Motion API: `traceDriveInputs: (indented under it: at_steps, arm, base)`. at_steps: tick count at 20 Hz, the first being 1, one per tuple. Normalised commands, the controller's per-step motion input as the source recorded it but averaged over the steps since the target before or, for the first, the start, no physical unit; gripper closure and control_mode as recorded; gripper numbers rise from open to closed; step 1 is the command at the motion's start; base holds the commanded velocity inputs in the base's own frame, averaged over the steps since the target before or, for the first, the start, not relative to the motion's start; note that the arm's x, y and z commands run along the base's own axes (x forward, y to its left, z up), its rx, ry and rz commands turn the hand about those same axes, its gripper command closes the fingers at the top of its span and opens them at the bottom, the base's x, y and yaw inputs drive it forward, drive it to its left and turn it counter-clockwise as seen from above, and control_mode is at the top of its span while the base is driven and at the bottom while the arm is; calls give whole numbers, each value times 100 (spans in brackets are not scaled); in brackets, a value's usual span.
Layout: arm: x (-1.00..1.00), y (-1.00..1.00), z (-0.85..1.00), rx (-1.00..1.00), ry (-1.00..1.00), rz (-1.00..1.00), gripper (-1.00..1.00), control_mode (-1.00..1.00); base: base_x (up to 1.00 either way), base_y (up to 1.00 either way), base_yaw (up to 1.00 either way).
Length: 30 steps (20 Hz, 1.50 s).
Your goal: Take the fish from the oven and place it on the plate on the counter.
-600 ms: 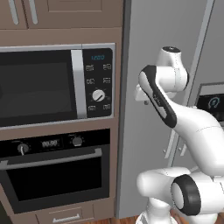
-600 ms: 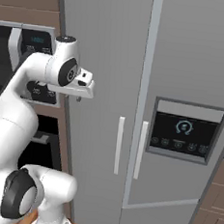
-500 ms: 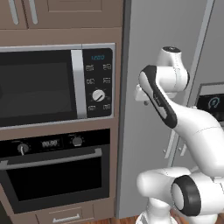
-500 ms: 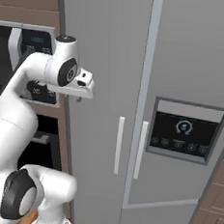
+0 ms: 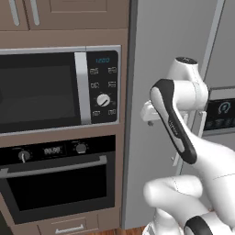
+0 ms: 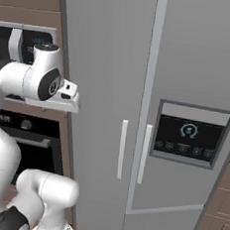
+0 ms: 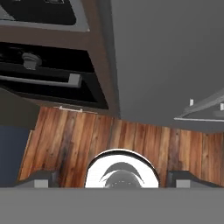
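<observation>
The oven (image 5: 59, 188) is built in low on the left, under the microwave, with its dark glass door shut and its silver bar handle (image 5: 55, 168) across the top. The fish is hidden. The plate and the counter are out of view. My gripper (image 5: 148, 113) hangs in the air to the right of the oven column, in front of the fridge's side panel. The right base view has the gripper (image 6: 69, 90) just ahead of the oven (image 6: 34, 146). In the hand view the gripper (image 7: 113, 180) is open with nothing between its fingertips (image 7: 41, 179), and the oven (image 7: 48, 78) lies at upper left.
A black-and-silver microwave (image 5: 50, 92) sits above the oven. A tall grey fridge (image 6: 139, 89) with two vertical handles and a display panel (image 6: 190, 134) stands to the right. Wooden floor (image 7: 131, 144) lies below the hand. A drawer (image 5: 69, 226) sits under the oven.
The hand has sunk a little and drifted slightly toward the oven side. The gripper stays open; the oven door stays shut.
</observation>
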Motion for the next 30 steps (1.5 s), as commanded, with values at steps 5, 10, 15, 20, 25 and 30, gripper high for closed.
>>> traceDriveInputs:
  at_steps: [5, 10, 15, 20, 25, 30]
  arm:
    - [-55, 82, -28, -15, -14, 15, -100, -100]
    - [-26, 70, -7, -17, -8, 18, -100, -100]
    - [-11, 38, 0, -13, -3, 27, -100, -100]
    - [-19, 26, -2, -11, -3, 27, -100, -100]
    - [-34, 43, -32, -11, -10, 15, -100, -100]
    - [-18, 60, -66, -8, -27, 6, -100, -100]
  base:
    - [0, 0, 0]
    - [0, 0, 0]
    - [0, 0, 0]
    - [0, 0, 0]
    - [0, 0, 0]
    - [0, 0, 0]
